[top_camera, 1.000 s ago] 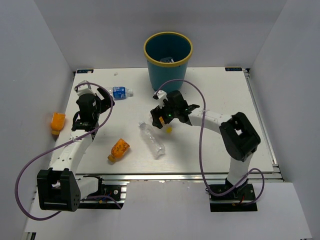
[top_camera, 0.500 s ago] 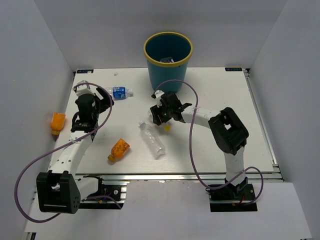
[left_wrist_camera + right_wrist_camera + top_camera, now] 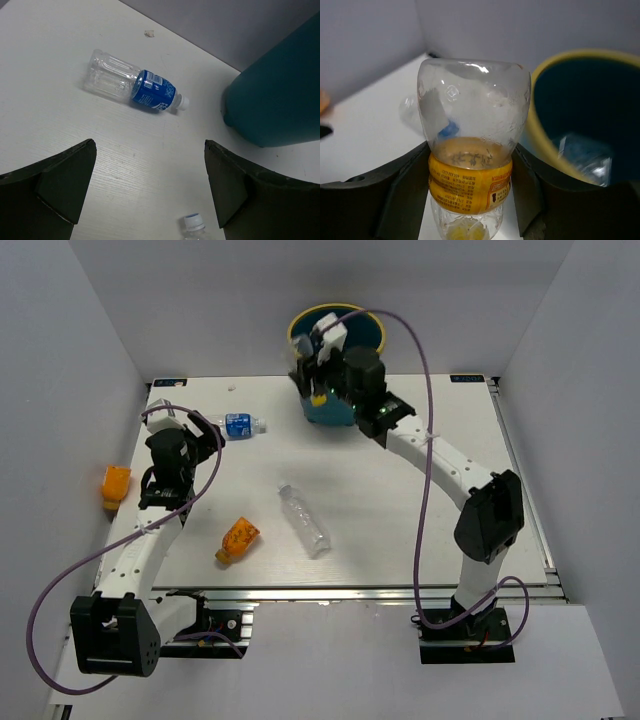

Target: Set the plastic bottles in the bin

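Observation:
My right gripper is shut on a clear plastic bottle with a yellow label, held up next to the yellow rim of the teal bin. A bottle lies inside the bin. From above, the right gripper hangs over the bin's near-left side. My left gripper is open and empty above the table, with a blue-labelled bottle lying ahead of it and a white cap just below. On the table also lie a clear bottle and a stubby orange one.
Another orange bottle lies beyond the table's left edge, against the wall. The blue-labelled bottle is at the back left, between the left gripper and the bin. Grey walls close in both sides and the back.
The right gripper closed on the yellow-labelled bottle at the table's middle, lifted it and carried it back to the bin's rim. The left arm has barely moved.

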Controlling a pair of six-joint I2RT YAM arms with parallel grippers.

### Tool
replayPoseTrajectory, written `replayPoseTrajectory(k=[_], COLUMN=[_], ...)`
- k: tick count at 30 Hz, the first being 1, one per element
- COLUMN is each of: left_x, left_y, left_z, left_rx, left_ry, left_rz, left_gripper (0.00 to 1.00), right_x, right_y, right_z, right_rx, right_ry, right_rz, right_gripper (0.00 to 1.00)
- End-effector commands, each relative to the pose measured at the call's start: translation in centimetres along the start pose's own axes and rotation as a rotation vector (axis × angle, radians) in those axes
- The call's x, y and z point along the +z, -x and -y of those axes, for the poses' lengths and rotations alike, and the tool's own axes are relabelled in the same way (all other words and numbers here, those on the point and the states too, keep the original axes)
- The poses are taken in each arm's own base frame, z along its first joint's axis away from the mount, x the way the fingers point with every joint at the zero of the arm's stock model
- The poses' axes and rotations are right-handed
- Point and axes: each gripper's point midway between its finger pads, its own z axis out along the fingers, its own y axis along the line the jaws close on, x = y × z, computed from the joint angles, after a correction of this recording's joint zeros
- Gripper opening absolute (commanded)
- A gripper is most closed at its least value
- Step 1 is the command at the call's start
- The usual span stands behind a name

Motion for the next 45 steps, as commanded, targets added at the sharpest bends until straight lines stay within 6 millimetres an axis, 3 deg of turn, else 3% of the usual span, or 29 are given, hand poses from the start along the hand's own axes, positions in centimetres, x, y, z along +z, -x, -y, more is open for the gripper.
replayPoseTrajectory(k=[1,2,3,5,7,8,9,10,11,12,14,17,21,22,24,25,26,27,28,29,30,31,32,33,35,36,37,40,45], left_x=[-0.5,-0.4,-0.3,-0.3,-0.2,-0.2,-0.2,-0.2,-0.2,-0.2,-0.3,-0.3,-0.3,-0.2,-0.3,-0.3,-0.3,-0.7,-0.9,-0.8,-0.7,-0.8,-0.7,-0.9,-1.7,-1.8,-2.9,-4.0,-4.7], left_y=[1.0,0.9,0.8,0.8,0.7,0.6,0.6,0.6,0.6,0.6,0.6,0.6,0.4,0.1,-0.2,-0.3,-0.9,-1.8,-2.3,-3.2,-3.8,-4.8,-6.1,-7.2,-10.0,-11.4,-13.3,-16.8,-19.9], left_z=[0.2,0.2,0.2,0.3,0.3,0.3,0.4,0.5,0.6,0.6,1.0,1.3,2.4,2.8,3.7,4.0,4.8,6.1,6.8,7.1,7.2,7.4,7.4,7.2,8.0,8.6,9.8,10.4,10.3], left_rx=[-0.011,-0.01,-0.01,-0.009,-0.007,-0.007,-0.007,-0.007,-0.005,-0.005,-0.011,-0.019,-0.051,-0.069,-0.092,-0.098,-0.102,-0.105,-0.119,-0.125,-0.129,-0.127,-0.122,-0.116,-0.1,-0.084,-0.058,-0.002,0.026], left_ry=[-0.006,-0.003,-0.005,-0.006,-0.009,-0.011,-0.014,-0.019,-0.022,-0.025,-0.042,-0.061,-0.104,-0.118,-0.153,-0.17,-0.216,-0.293,-0.322,-0.33,-0.327,-0.319,-0.308,-0.29,-0.281,-0.288,-0.308,-0.279,-0.223], left_rz=[0.042,0.04,0.036,0.032,0.029,0.026,0.024,0.024,0.022,0.019,0.018,0.012,-0.016,-0.037,-0.068,-0.077,-0.109,-0.156,-0.176,-0.208,-0.231,-0.258,-0.298,-0.333,-0.419,-0.461,-0.522,-0.664,-0.773], left_gripper=[0.98,0.98,0.98,0.98,0.98,0.98,0.98,0.98,0.98,0.98,0.98,0.98,0.98,0.98,0.98,0.98,0.98,0.98,0.98,0.98,0.98,0.98,0.98,0.98,0.98,0.98,0.98,0.98,0.98], right_x=[-0.1,0.1,1.2,1.3,2.6,2.6,3.8,3.9,3.9,4.1,3.6,2.9,0.0,-1.6,-2.2,-4.2,-4.1,-4.7,-7.1,-8.0,-8.0,-10.0,-10.6,-10.9,-13.0,-13.7,-14.9,-16.7,-18.8], right_y=[8.6,9.3,8.5,10.4,9.0,10.4,8.3,7.9,8.8,7.7,8.1,9.8,13.6,15.5,14.2,15.9,12.7,11.6,13.5,12.7,8.3,9.2,8.2,4.6,3.8,0.5,0.6,-2.1,-4.6], right_z=[6.8,7.6,8.8,11.8,14.5,15.1,15.8,16.9,16.9,17.5,18.2,17.4,16.1,15.3,14.1,13.3,13.1,13.0,12.4,12.3,12.5,12.0,11.8,11.8,12.0,13.1,13.3,13.6,14.1], right_rx=[-0.009,0.011,0.02,0.041,0.074,0.083,0.119,0.132,0.14,0.157,0.169,0.147,0.081,0.064,0.072,0.075,0.103,0.118,0.113,0.122,0.152,0.15,0.149,0.16,0.159,0.18,0.183,0.186,0.178], right_ry=[-0.194,-0.208,-0.222,-0.272,-0.307,-0.301,-0.297,-0.296,-0.271,-0.275,-0.29,-0.234,-0.206,-0.185,-0.14,-0.134,-0.132,-0.147,-0.156,-0.169,-0.201,-0.21,-0.216,-0.241,-0.295,-0.382,-0.414,-0.478,-0.555], right_rz=[0.252,0.273,0.269,0.334,0.336,0.37,0.326,0.315,0.326,0.303,0.316,0.324,0.365,0.386,0.332,0.354,0.283,0.261,0.315,0.308,0.233,0.261,0.251,0.182,0.185,0.133,0.145,0.101,0.061], right_gripper=[0.5,0.51,0.52,0.58,0.6,0.69,0.78,0.89,0.89,0.89,0.89,0.89,0.89,0.89,0.89,0.89,0.89,0.89,0.89,0.89,0.89,0.89,0.89,0.89,0.89,0.89,0.89,0.89,0.89])
